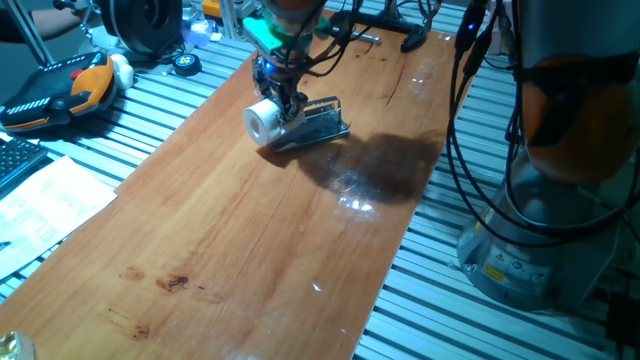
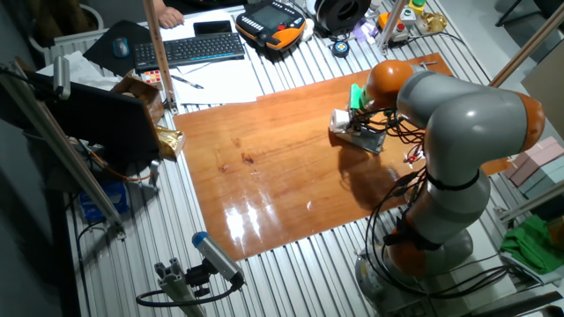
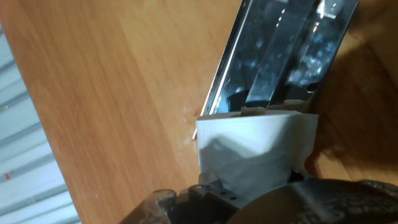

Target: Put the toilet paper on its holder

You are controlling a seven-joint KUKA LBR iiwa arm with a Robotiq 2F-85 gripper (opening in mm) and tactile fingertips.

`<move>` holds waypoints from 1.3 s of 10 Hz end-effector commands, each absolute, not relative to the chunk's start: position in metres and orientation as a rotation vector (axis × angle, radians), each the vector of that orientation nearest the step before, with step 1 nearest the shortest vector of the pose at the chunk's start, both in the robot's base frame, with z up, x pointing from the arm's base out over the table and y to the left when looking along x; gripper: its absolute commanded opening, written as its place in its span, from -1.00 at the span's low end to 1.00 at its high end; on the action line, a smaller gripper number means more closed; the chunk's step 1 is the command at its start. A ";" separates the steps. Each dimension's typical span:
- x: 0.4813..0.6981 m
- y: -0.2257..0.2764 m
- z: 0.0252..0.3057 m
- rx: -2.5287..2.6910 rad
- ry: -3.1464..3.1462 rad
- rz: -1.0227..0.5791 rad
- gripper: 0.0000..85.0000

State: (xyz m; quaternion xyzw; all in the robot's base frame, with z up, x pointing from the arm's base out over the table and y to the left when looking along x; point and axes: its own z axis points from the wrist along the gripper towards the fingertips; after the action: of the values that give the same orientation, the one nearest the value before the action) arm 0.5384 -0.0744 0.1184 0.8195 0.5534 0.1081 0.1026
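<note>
The toilet paper (image 1: 264, 120) is a small white roll held low over the wooden table (image 1: 250, 230) at its far end. My gripper (image 1: 283, 106) comes down from above and is shut on it. The holder (image 1: 322, 124), a flat dark grey plate with a shiny thin bar, lies right beside the roll, touching it on the right. In the hand view the roll (image 3: 255, 152) sits between my fingers with its end against the holder's shiny plate (image 3: 280, 50). The other fixed view shows the roll (image 2: 340, 120) and holder (image 2: 371, 139) under my wrist. I cannot tell whether the bar is inside the core.
A black clamp with a silver bar (image 1: 405, 40) lies at the table's far edge. An orange and black teach pendant (image 1: 60, 90), papers (image 1: 50, 205) and a keyboard (image 2: 189, 48) lie left of the table. My arm's base (image 1: 545, 200) stands on the right.
</note>
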 end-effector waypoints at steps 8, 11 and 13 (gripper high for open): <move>0.530 -0.082 0.116 2.428 1.520 0.256 0.20; 0.534 -0.080 0.118 2.456 1.475 0.182 0.16; 0.534 -0.080 0.118 2.478 1.444 0.156 0.15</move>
State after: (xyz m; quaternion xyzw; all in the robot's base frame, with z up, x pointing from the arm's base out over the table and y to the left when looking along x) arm 0.5344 -0.0804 0.1181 0.8552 0.4981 0.0527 0.1336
